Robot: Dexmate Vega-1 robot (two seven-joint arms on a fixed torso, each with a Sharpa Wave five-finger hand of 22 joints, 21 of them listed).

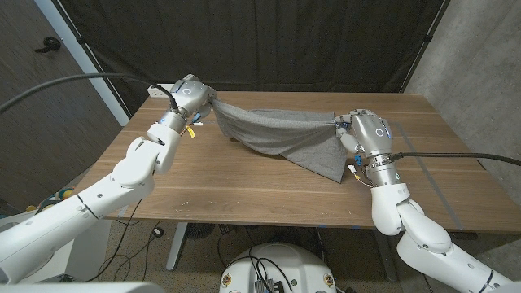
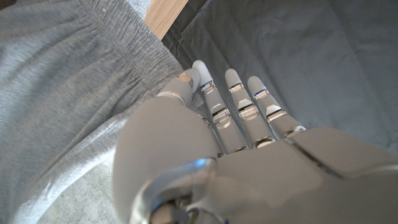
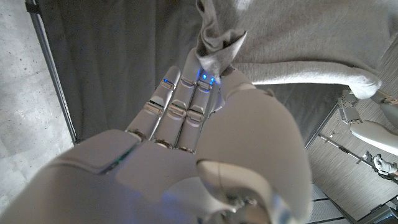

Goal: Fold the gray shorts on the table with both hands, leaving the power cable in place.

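The gray shorts (image 1: 281, 134) hang stretched above the wooden table (image 1: 244, 191) between my two hands. My left hand (image 1: 189, 94) pinches one end of the cloth at the table's far left, raised off the surface. My right hand (image 1: 364, 130) pinches the other end at the right, also lifted. The middle and lower edge of the shorts sag down to the tabletop. In the left wrist view my left hand (image 2: 211, 149) holds the gathered waistband (image 2: 93, 68) by thumb and fingers. In the right wrist view my right hand (image 3: 199, 124) grips a bunched corner of the gray fabric (image 3: 217, 50).
A black curtain (image 1: 269, 41) hangs behind the table. A dark cable (image 1: 456, 155) runs from my right wrist off to the right, and another cable (image 1: 65, 81) arcs to my left arm. A concrete wall (image 1: 480, 57) stands at the right.
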